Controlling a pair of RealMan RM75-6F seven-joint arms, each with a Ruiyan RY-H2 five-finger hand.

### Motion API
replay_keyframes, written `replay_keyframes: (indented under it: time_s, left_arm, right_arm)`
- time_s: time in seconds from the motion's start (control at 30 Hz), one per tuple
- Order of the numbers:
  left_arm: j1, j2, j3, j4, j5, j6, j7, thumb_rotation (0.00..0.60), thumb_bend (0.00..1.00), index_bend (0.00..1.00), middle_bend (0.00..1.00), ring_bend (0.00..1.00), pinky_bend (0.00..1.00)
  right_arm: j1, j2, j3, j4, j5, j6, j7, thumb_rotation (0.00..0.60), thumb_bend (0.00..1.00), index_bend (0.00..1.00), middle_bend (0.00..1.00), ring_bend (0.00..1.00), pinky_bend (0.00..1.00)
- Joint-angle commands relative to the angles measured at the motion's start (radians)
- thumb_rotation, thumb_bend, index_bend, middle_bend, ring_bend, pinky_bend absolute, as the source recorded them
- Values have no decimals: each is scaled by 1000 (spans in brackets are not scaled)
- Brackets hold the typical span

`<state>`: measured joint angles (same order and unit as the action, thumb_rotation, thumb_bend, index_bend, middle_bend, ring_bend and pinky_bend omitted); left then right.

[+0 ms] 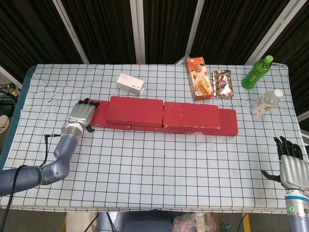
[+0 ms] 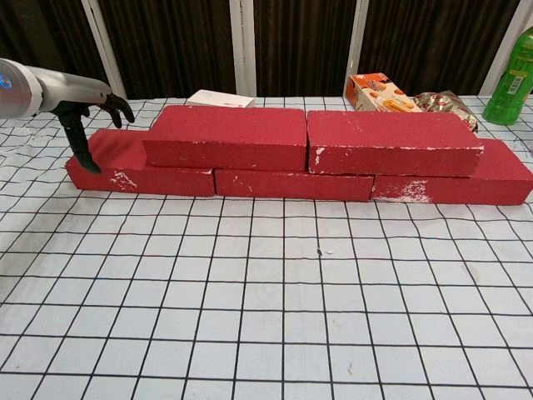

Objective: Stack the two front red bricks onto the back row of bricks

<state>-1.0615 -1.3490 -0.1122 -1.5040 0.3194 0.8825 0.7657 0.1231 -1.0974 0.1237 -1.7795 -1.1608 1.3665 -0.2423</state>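
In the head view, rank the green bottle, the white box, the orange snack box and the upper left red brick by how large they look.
1. upper left red brick, clearly largest.
2. orange snack box.
3. green bottle and white box look about alike; I would not rank them, since the bottle appears to stand upright and shows foreshortened from above.

The red bricks [image 2: 225,137] are looking rough and matt, with little white chips. The checked tablecloth [image 2: 266,317] is looking soft, and the green bottle [image 1: 256,71] is shining like plastic.
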Motion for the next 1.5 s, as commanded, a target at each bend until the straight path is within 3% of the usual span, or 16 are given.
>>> replay_keyframes:
  time_s: [0.03,0.63,1.33,1.5]
  left_arm:
    - [-5,-8,0,5,-2,2,0,600,0,143,158,63,144]
    - [-54,-59,4,2,-34,15,27,600,0,129,156,63,144]
    - [-70,-58,6,-14,-44,33,29,600,0,131,162,64,144]
    - [-69,-45,10,-32,-44,39,29,600,0,176,183,72,149]
  right_arm:
    - [0,0,0,0,1,1,-1,600,154,48,0,0,0]
    - [2,1,2,2,5,-1,2,600,154,48,0,0,0]
    - [3,-1,2,1,7,-1,-2,600,154,48,0,0,0]
    - [2,0,2,-1,6,0,-1,600,154,48,0,0,0]
